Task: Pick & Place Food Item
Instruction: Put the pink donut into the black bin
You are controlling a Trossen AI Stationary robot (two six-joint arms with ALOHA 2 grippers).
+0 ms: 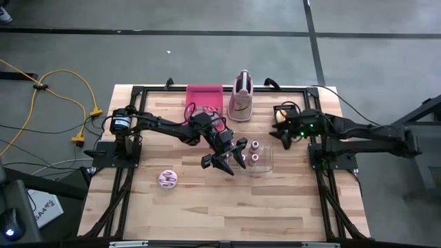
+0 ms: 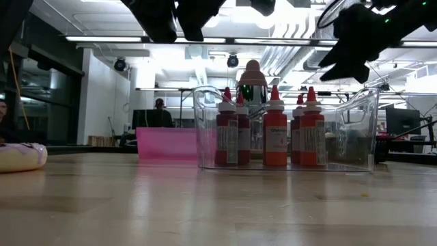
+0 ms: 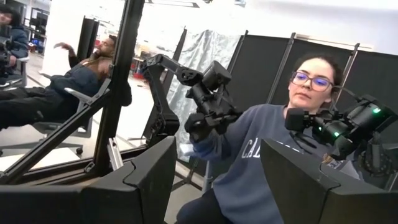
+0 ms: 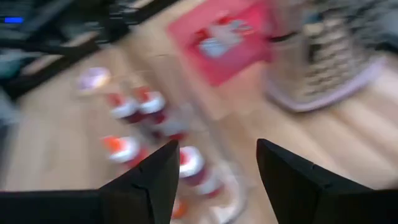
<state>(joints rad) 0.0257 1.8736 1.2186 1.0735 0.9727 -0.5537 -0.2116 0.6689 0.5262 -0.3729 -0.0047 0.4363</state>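
Observation:
A pink-iced donut lies flat on the wooden table at the near left, and it shows at the left edge of the low view. My left gripper hovers open above the table's middle, beside a clear bin, with nothing between its fingers. My right gripper hangs open above the table's right side. It slants down toward the bin with nothing between its fingers. Neither gripper is near the donut.
A clear bin holding several red bottles stands at the middle of the table. A pink tray and a pink-and-white basket stand at the far edge. A small yellow thing lies by the right gripper. People sit beyond the table.

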